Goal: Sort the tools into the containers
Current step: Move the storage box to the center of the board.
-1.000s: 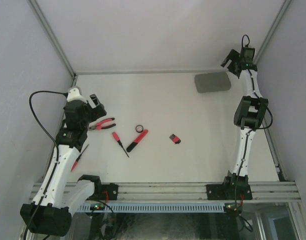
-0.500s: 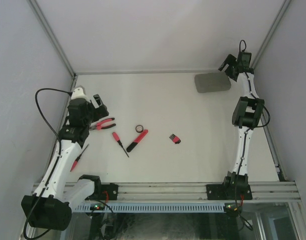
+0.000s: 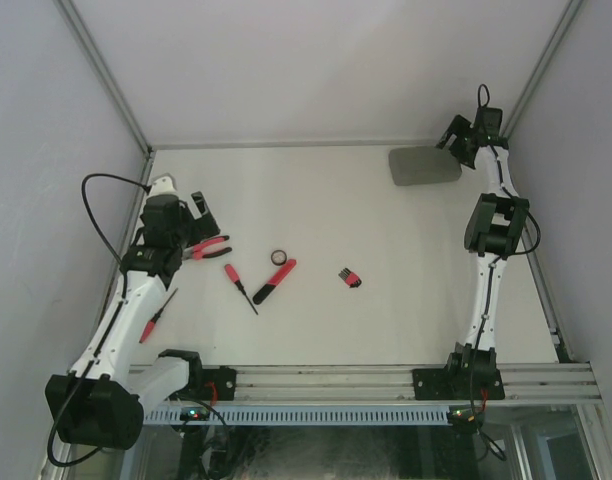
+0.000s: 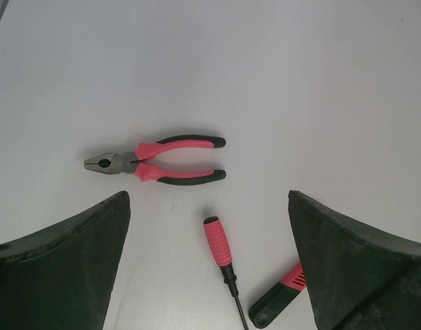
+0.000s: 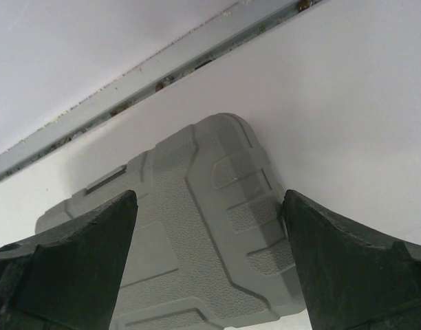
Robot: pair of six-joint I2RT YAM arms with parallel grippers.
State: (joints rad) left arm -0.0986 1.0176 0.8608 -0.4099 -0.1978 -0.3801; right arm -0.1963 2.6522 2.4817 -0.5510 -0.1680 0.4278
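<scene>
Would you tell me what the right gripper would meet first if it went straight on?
Most likely the closed grey tool case, framed between the open jaws of the right gripper; how far off it lies is unclear.

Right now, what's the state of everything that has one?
Left gripper: open, empty.
Right gripper: open, empty, straddling the case from above.
Case: closed, lying flat.
Pliers: closed, flat on table.
Screwdriver: loose on table.
Hex keys: on table; too small to tell whether they're folded.
</scene>
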